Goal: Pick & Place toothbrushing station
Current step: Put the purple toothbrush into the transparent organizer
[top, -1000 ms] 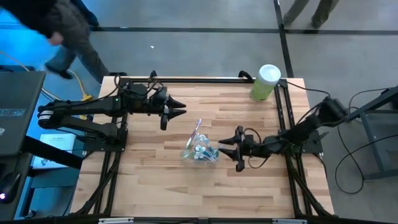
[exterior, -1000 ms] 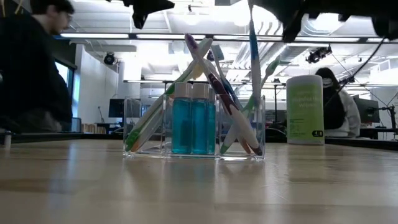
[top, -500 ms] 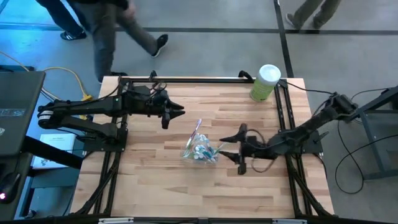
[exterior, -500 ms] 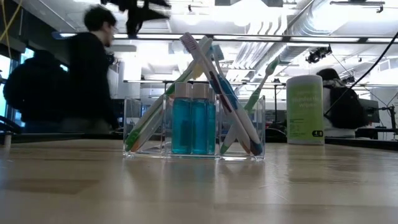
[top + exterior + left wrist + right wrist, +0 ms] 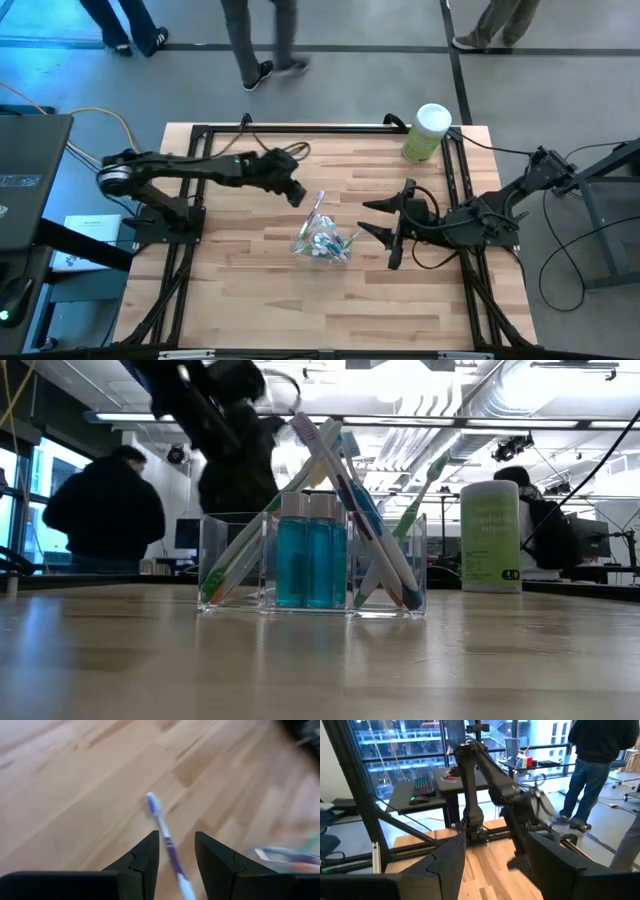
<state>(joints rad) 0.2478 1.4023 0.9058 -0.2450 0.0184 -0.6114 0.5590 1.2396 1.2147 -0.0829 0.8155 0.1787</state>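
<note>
Your toothbrushing station (image 5: 322, 243) sits near the middle of the wooden desk (image 5: 240, 290), a clear plastic holder (image 5: 312, 565) with two teal tubes (image 5: 309, 552) standing upright side by side in its centre compartment and slim toothbrushes (image 5: 345, 500) leaning crosswise out of the compartments on either side. One purple-and-white toothbrush (image 5: 316, 210) leans out of the holder toward the far edge of the desk; in your left wrist view its blue bristle head (image 5: 153, 803) shows beyond the fingers and its handle is seen through the gap between them. Your left gripper (image 5: 293, 192) is reached in over the desk just beside the head end of that brush, its fingers (image 5: 145, 857) set a narrow way apart with the handle still beyond their tips. Your right gripper (image 5: 384, 219) is just beside the station on its other side, clear of it, with its fingers (image 5: 378, 205) spread wide and nothing between them. A tall pale-green canister (image 5: 427, 132) with a white lid stands at the far right corner of the desk, well apart from the station. People (image 5: 106, 510) are standing and walking in the room beyond the desk, and a laptop (image 5: 30, 180) sits off the desk's left side.
</note>
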